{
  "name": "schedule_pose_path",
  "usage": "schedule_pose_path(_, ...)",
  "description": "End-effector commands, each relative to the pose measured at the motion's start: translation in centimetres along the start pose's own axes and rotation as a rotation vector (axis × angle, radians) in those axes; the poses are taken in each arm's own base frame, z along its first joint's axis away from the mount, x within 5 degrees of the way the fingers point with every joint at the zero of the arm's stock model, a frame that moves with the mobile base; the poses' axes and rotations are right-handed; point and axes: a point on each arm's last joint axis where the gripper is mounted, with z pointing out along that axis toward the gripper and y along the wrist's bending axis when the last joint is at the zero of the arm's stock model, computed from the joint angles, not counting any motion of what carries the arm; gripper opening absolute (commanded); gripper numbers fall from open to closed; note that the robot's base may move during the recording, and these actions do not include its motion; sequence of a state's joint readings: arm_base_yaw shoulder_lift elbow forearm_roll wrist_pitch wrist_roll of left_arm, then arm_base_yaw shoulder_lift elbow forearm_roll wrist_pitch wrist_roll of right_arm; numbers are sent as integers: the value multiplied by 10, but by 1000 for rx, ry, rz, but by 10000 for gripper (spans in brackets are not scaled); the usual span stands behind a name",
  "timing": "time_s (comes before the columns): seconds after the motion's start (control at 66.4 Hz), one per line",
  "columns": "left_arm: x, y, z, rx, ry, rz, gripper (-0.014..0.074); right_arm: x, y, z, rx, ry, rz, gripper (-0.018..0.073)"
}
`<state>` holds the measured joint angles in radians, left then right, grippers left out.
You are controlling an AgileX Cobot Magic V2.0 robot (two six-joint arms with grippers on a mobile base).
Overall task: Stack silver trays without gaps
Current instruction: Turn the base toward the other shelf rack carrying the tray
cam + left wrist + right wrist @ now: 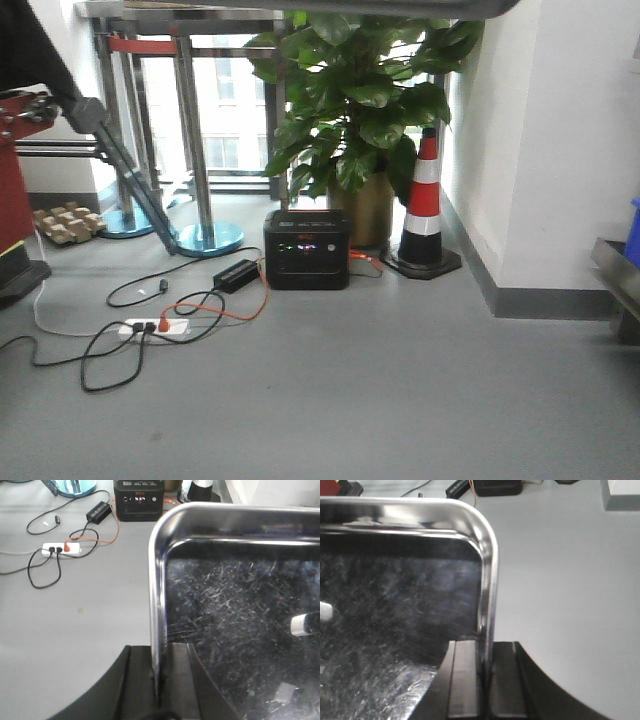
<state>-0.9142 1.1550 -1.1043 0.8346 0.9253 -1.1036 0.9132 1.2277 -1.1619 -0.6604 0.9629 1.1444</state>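
A silver tray [235, 605] with a scratched dark bottom fills the left wrist view, held above the grey floor. My left gripper [159, 680] is shut on its left rim, one finger outside and one inside. In the right wrist view the same kind of silver tray [395, 605] shows its right rim pinched by my right gripper [485, 680], which is shut on it. I cannot tell whether other trays lie beneath. A tray's edge shows across the top of the front view.
On the grey floor ahead stand a black power station [306, 249], a white power strip [153, 327] with loose black and orange cables, a potted plant [355, 110], a striped traffic cone [423, 205] and steel posts [195, 140]. A steel shelf edge [615, 268] sits right.
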Motion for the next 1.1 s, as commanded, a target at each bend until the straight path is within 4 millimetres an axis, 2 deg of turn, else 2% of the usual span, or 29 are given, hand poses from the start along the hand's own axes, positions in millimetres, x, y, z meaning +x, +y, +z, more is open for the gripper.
schedule_pose_path(0.0, -4, -5, -3, 53, -36, 0, -15, -6, 10, -3, -110, -69, -24, -22)
schedule_pose_path(0.693, -5, -4, -3, 51, -40, 4, -15, -17, 35, -11, -398, -199, -26, -22)
schedule_pose_path(1.085, -5, -4, -3, 49, -43, 6, -15, -21, 43, -16, -498, -244, -27, -22)
